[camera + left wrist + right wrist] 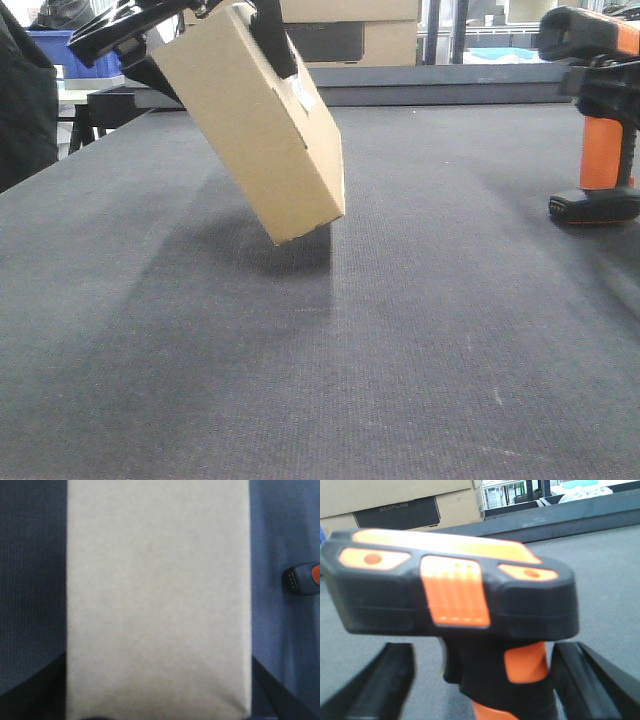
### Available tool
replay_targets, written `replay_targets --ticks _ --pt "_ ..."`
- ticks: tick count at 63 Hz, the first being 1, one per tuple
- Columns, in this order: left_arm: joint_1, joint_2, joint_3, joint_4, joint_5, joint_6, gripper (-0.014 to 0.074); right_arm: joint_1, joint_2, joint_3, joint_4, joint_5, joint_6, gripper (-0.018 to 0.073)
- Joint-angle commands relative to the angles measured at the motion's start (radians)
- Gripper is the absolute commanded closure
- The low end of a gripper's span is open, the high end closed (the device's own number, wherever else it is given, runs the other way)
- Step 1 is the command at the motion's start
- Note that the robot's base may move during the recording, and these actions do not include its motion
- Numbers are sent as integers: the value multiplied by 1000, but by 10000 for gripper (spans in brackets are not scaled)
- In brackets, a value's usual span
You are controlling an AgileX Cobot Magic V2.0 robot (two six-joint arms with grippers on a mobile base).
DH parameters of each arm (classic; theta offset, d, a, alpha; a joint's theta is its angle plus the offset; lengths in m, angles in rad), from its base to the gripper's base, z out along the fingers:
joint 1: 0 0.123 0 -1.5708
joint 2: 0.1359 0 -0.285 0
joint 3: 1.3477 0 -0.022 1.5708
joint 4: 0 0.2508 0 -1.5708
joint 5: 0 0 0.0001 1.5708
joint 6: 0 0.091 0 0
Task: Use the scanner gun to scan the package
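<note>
package (255,115) tilted, lifted by left pincer (215,30); scanner gun (598,110) upright.

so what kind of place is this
Probably a warehouse or packing workspace: a cardboard package held over a dark work table, an orange handheld scanner gun, and stacked cartons behind.

Matt brown cardboard package (255,115), glossy orange-black plastic scanner gun (455,600), dark woven table (400,340).
</note>
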Motion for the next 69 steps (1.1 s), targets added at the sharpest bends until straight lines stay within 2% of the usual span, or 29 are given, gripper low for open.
replay_targets --ticks 1,3,9,21,33,42,48,58,63,69 --pt "-4 -5 -4 1 -13 -7 707 1 1 -5 -15 -6 2 11" --pt "-4 -5 -4 1 -13 -7 707 1 1 -5 -15 -4 2 -15" --pt "-4 -5 -4 1 -13 -7 707 1 1 -5 -15 6 2 -5" --pt "-4 -5 -4 1 -13 -1 707 1 9 -14 60 25 2 -2" --pt "-4 -5 -4 1 -13 -1 707 1 9 -14 56 23 2 -1" --pt "-4 -5 -4 1 -13 -1 707 1 9 -14 56 13 -3 51" --pt "-4 -5 -4 1 -11 -1 707 1 9 -14 51 9 -3 209" --pt "-4 -5 -4 1 -9 -1 707 1 9 -14 51 9 -3 594" --pt "-4 -5 -4 1 -9 -1 707 1 9 -14 51 9 -3 729" --pt "-4 -5 -4 1 -9 -1 707 1 9 -14 51 -16 -3 727"
